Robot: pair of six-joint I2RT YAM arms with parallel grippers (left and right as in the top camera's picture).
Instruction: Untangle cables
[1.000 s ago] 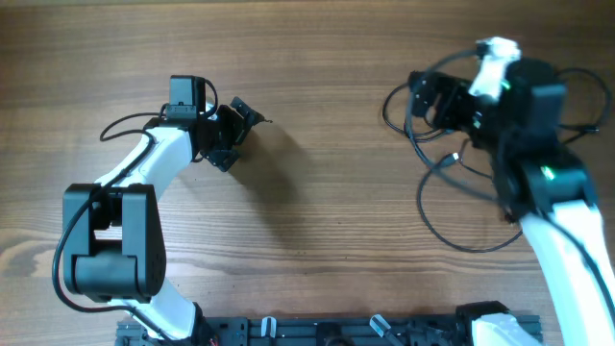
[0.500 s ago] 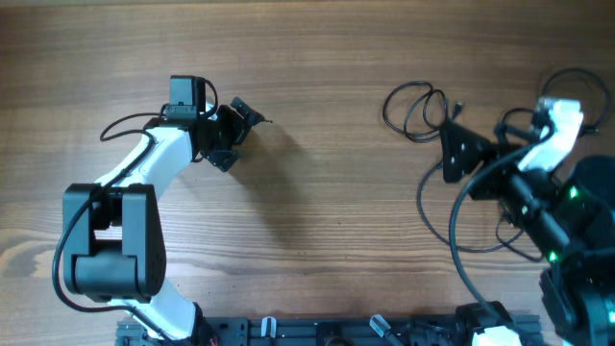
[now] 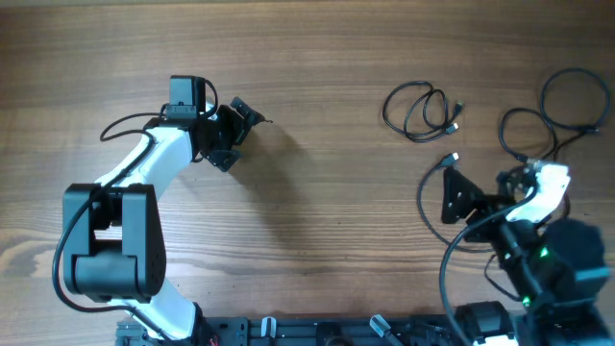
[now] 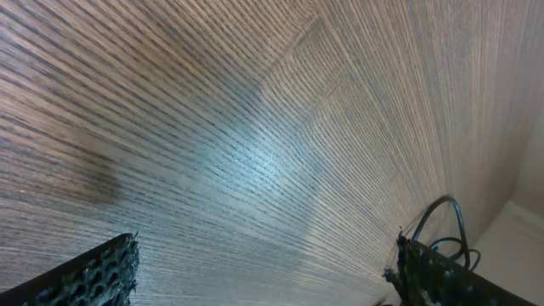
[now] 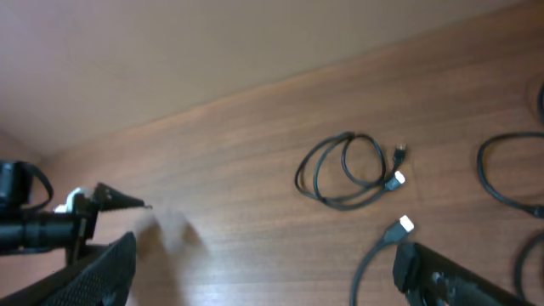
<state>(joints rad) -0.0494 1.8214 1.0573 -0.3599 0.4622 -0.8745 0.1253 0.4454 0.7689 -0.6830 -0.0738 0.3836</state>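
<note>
- The right gripper [image 3: 445, 197] sits nearest the robot's base, low on the right side of the table [image 3: 327, 221]. Its two fingers are spread wide apart with nothing between them.
- A long cable [image 3: 421, 204] lies just beside that gripper. Its pale plug end points up the table, and its cord curves down and passes under the right arm.
- The left gripper [image 3: 237, 137] is further up, on the left side and well apart from every cable. Its fingers are also spread, with only bare wood between them in the left wrist view.
- A small coiled cable [image 3: 415, 111] lies flat on its own at the far right-centre, its plug ends at its right edge.
- A looped cable [image 3: 544, 96] lies by the far right edge, separate from the coil.
</note>
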